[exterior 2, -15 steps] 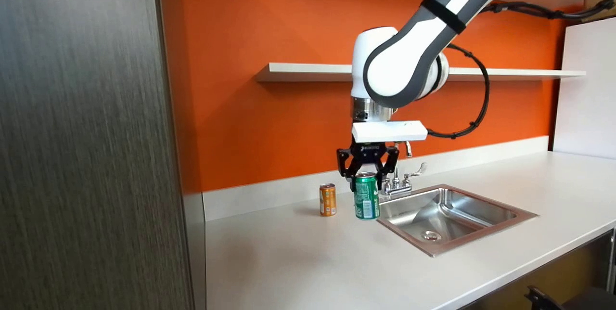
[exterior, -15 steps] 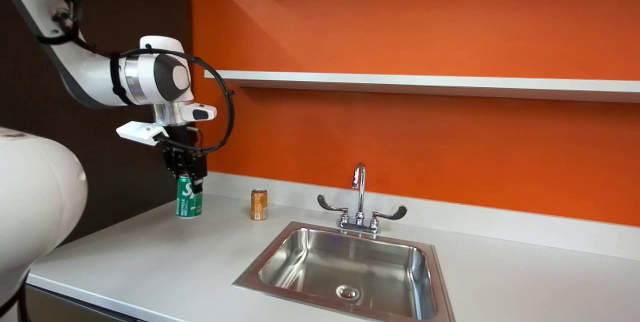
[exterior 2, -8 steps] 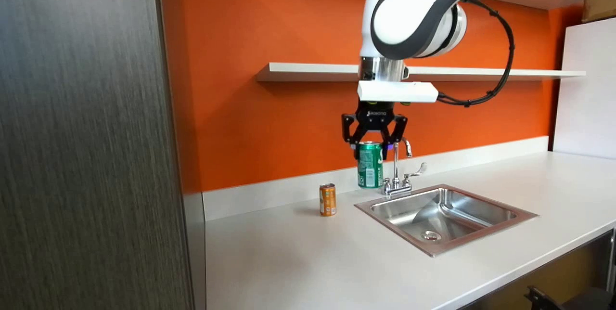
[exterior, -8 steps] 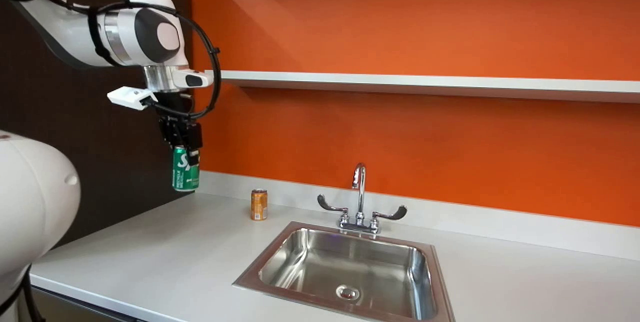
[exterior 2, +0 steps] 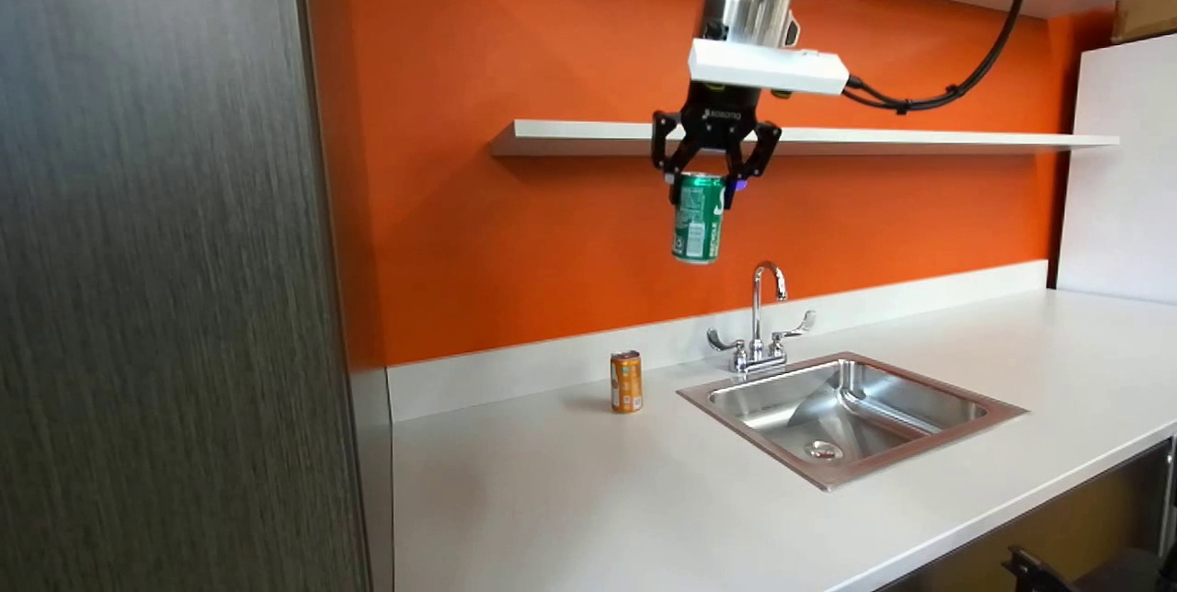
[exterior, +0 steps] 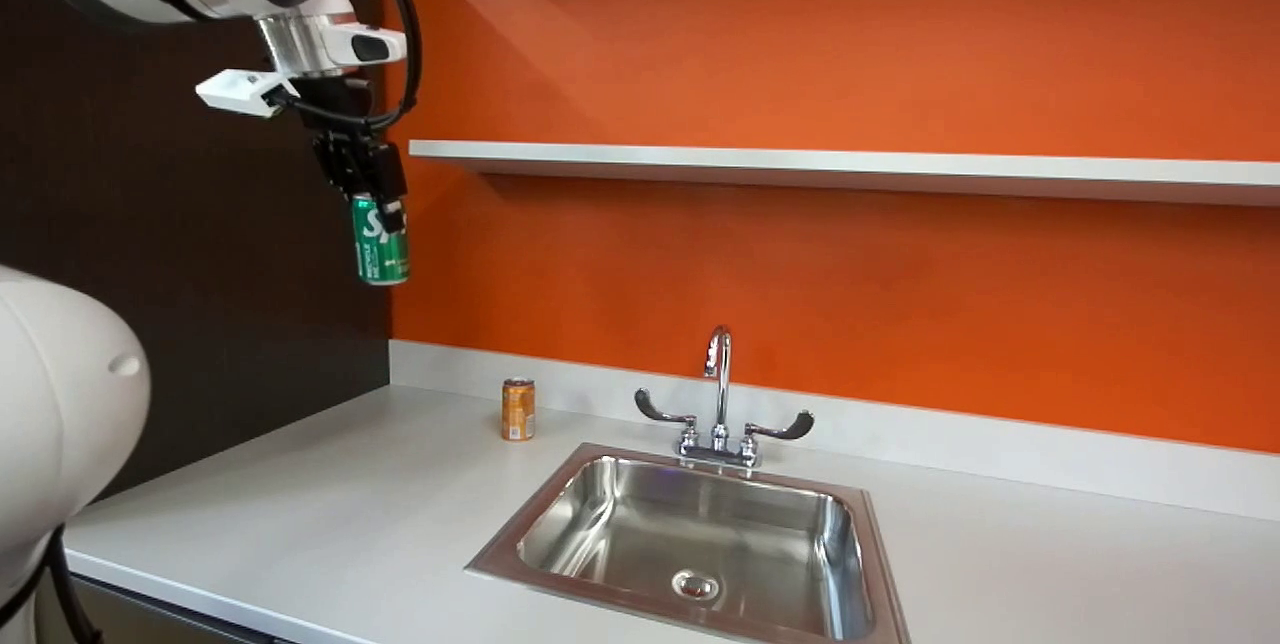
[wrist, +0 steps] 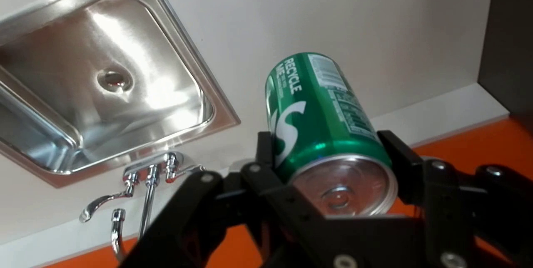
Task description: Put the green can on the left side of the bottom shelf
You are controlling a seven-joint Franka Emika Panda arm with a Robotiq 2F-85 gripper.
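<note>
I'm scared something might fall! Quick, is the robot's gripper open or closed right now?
Gripper: closed, holding the green can above the counter.

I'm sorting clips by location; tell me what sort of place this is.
Probably a kitchenette or break room: a steel sink set into a white countertop, with a white shelf on the wall above.

White-lettered green can (wrist: 327, 130), orange wall (exterior: 850, 269)

A broad white countertop (exterior: 300, 524) carries a small orange cylindrical can (exterior: 518, 410), upright near a rectangular stainless-steel sink (exterior: 690, 534) set into the surface; a chrome gooseneck faucet (exterior: 722, 404) stands at its back edge.
</note>
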